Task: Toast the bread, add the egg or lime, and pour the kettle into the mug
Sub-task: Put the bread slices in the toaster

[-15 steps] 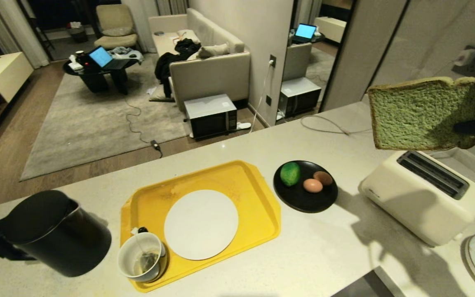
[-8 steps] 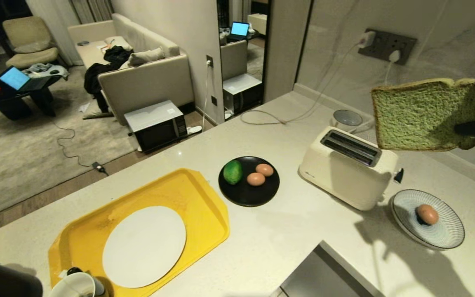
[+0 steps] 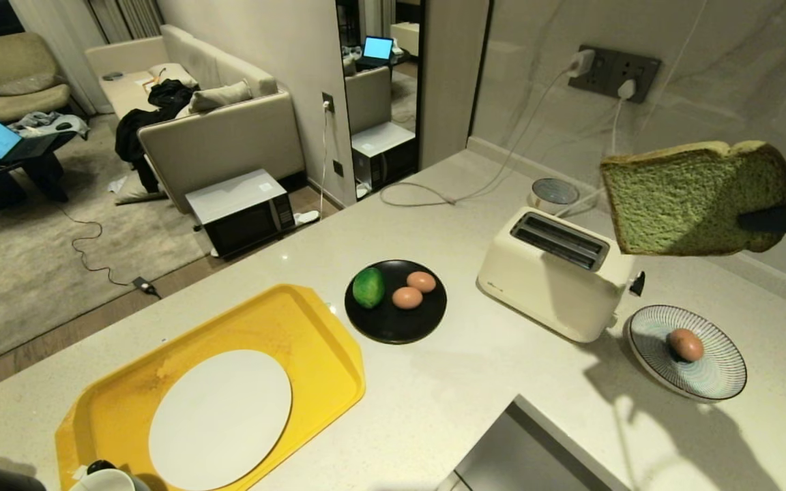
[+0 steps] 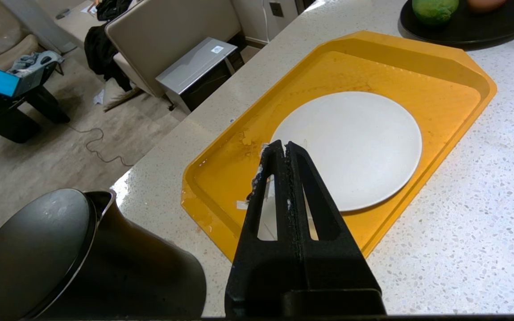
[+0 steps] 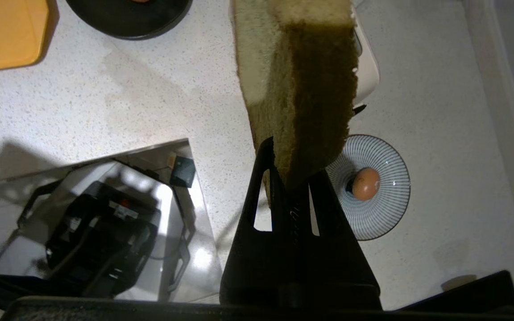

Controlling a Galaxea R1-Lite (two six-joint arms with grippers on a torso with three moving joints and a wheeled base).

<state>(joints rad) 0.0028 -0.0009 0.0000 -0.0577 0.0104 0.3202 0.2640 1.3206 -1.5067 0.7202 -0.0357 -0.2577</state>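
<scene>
1. The bread (image 3: 690,201), a thick, spongy green slice with tan crust, hangs above the speckled desk (image 3: 502,368), beside the smooth cream toaster (image 3: 557,279).
2. The right pincer (image 5: 286,178) pinches the bread's edge; the left pincer (image 4: 281,149) is pressed together, empty.

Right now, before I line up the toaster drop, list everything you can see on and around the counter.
bread: one, green, brown crust, held in the air right of the toaster
toaster: one, cream, on the counter, slots empty
black plate: one, beside the toaster
lime: one, green, on black plate
eggs: three, brown; two on black plate, one on striped plate
tray: one, yellow
white plate: one, on tray
kettle: one, black, beside tray
mug: one, white, at picture's bottom edge
right gripper: shut on bread
left gripper: shut, empty, above tray
</scene>
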